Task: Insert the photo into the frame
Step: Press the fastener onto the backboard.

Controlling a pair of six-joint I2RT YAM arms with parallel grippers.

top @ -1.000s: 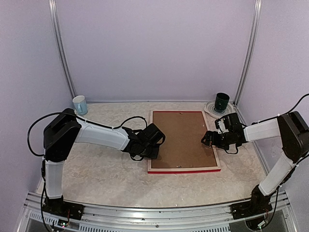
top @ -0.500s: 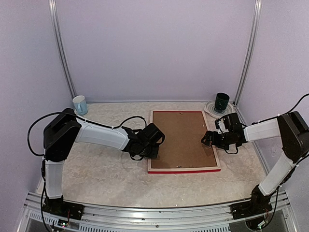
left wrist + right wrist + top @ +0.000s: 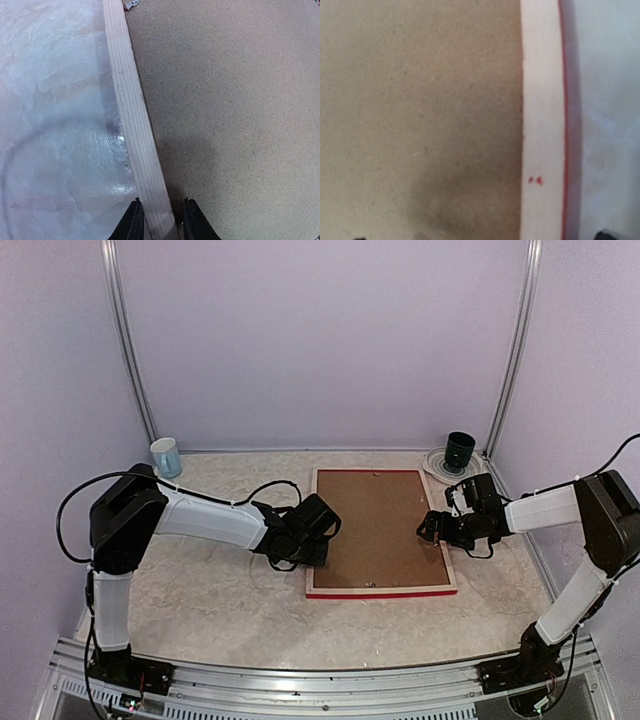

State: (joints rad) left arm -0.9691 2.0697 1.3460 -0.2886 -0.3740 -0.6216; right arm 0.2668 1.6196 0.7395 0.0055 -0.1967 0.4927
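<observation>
The left gripper (image 3: 160,222) has narrowed around the frame's (image 3: 380,588) left rail, whether pinching I cannot tell, while the right gripper (image 3: 430,528) at centre right is spread wide, so probably a level lift comes next.

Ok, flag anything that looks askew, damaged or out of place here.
Nothing stands out. The frame lies flat, back up, with the brown backing board seated squarely inside its rails. No damage or spill shows. The photo itself is not visible.
</observation>
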